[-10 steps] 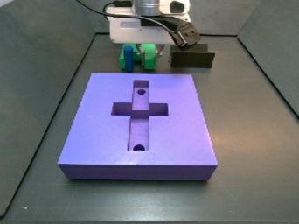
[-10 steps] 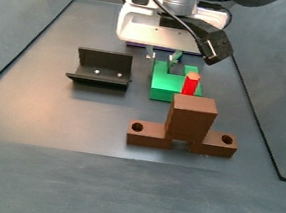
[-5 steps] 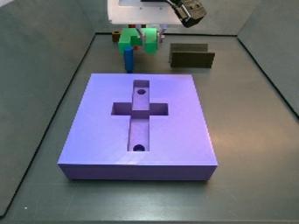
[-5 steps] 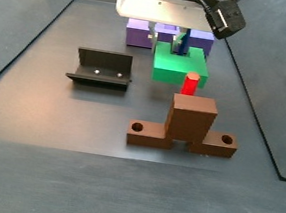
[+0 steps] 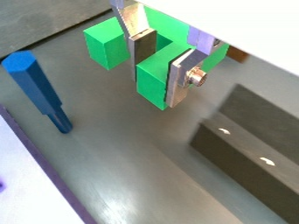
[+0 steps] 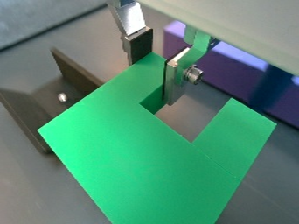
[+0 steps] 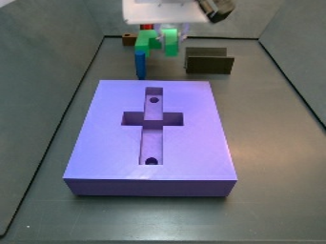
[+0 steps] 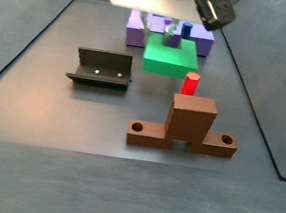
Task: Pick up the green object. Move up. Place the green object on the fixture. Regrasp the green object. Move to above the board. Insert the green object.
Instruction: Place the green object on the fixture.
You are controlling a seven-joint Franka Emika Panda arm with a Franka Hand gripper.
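My gripper point(image 5: 162, 66) is shut on one prong of the green object point(image 5: 149, 86), a bright green U-shaped block; one finger sits in its notch. The block also fills a wrist view point(image 6: 152, 166) below the gripper point(image 6: 158, 66). In both side views the gripper point(image 7: 159, 30) point(image 8: 170, 34) holds the green object point(image 7: 160, 42) point(image 8: 171, 54) lifted well above the floor at the far end. The fixture point(image 7: 211, 63) point(image 8: 101, 69) stands on the floor to one side of it, also seen in both wrist views point(image 5: 251, 144) point(image 6: 52, 83). The purple board point(image 7: 155, 133) lies nearer the front.
A blue peg point(image 7: 137, 62) point(image 5: 35, 87) stands upright just beside the lifted block. A red peg point(image 8: 190, 82) stands by a brown base point(image 8: 188, 125). Dark walls close in the floor on the sides.
The gripper has risen with the green object in it, from floor level to well above the floor. The pegs, fixture and board have not moved.
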